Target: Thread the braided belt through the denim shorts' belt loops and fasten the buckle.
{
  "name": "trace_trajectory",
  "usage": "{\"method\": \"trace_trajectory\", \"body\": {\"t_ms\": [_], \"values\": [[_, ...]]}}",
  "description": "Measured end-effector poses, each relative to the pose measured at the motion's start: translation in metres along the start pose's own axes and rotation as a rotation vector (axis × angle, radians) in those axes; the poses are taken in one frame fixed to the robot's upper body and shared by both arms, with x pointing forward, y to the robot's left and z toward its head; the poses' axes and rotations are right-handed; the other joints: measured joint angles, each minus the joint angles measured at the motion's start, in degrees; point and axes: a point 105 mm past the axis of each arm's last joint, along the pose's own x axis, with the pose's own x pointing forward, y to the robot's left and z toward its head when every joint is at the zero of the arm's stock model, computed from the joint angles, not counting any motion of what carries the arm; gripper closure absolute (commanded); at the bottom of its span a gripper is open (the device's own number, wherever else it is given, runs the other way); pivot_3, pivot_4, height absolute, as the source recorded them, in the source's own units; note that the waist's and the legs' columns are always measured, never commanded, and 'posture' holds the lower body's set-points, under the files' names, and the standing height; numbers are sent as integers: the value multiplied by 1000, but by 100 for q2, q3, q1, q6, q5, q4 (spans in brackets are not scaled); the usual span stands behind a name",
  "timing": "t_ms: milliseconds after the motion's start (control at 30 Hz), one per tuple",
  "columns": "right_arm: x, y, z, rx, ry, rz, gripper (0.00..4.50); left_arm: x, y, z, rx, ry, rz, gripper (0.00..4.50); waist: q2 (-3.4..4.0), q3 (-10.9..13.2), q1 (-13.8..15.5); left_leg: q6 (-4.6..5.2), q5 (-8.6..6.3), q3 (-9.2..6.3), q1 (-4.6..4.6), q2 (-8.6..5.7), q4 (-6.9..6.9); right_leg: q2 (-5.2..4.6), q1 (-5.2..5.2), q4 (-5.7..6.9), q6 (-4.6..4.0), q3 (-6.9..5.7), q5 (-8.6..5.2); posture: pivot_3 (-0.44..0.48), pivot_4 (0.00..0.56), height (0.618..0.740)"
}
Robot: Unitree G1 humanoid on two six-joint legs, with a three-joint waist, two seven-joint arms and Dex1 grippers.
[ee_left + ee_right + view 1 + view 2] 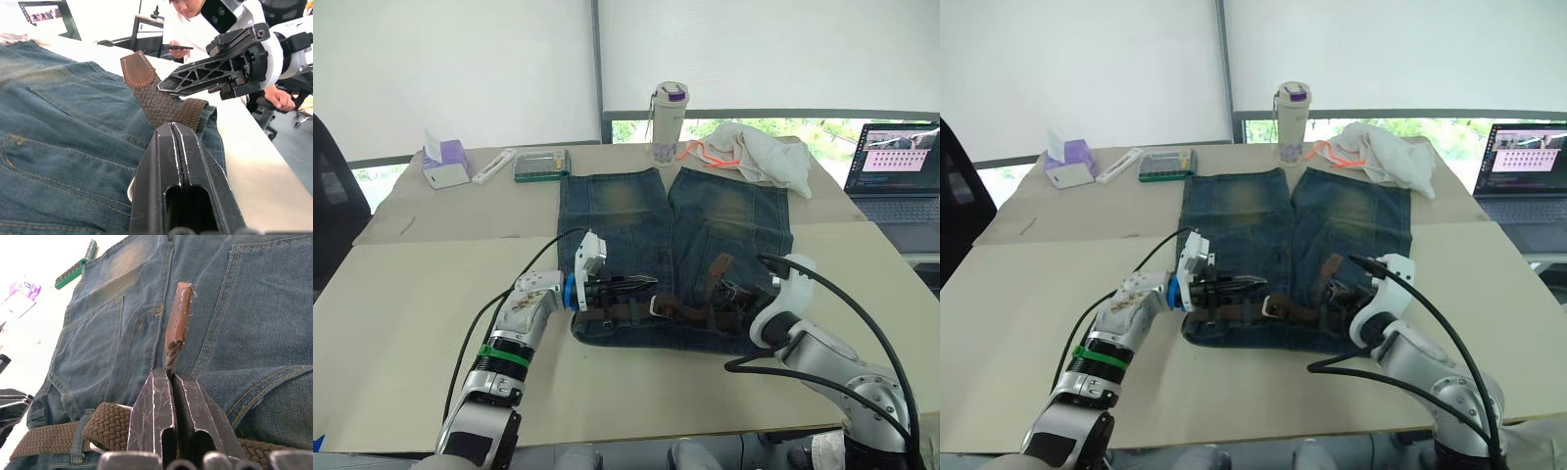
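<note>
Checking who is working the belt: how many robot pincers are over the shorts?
2: left pincer at the dark blue denim shorts' waistband; right pincer clamping the dark brown braided belt.

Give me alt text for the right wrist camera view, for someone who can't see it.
The right gripper pinches the braided belt just below its brown leather tip, which stands up over the denim shorts. More of the belt runs across the waistband, passing under a denim belt loop.
</note>
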Motion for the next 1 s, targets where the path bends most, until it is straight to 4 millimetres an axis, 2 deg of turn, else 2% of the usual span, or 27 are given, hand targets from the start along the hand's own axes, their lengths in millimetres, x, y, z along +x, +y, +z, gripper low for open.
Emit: {"method": "trace_trajectory", "body": {"t_ms": [133, 400, 833, 1000], "values": [[1, 1, -1, -6, 2, 9, 4500, 14, -1, -18, 17, 92, -14, 4477, -1, 0, 9, 0, 0, 1, -1, -1, 1, 0, 1, -1, 0, 0, 0, 0, 150, 740], [1, 0, -1, -9, 1, 4, 4500, 24, 5, -31, 81, 172, -3, 4477, 0, 0, 2, 0, 0, 2, 0, -1, 0, 0, 0, 1, 0, 0, 0, 0, 150, 740], [1, 0, -1, -9, 2, 3, 4500, 24, 6, -43, 114, 244, -30, 4477, -1, -2, 6, 1, 0, 1, 2, -1, 1, 0, 3, 2, 0, 0, 0, 0, 150, 740], [1, 0, -1, -9, 2, 2, 4500, 26, 7, -46, 182, 275, -35, 4477, -2, -10, 12, 1, 0, 1, 6, -2, 3, -1, 9, 1, 0, -1, 0, 0, 150, 740]]}}
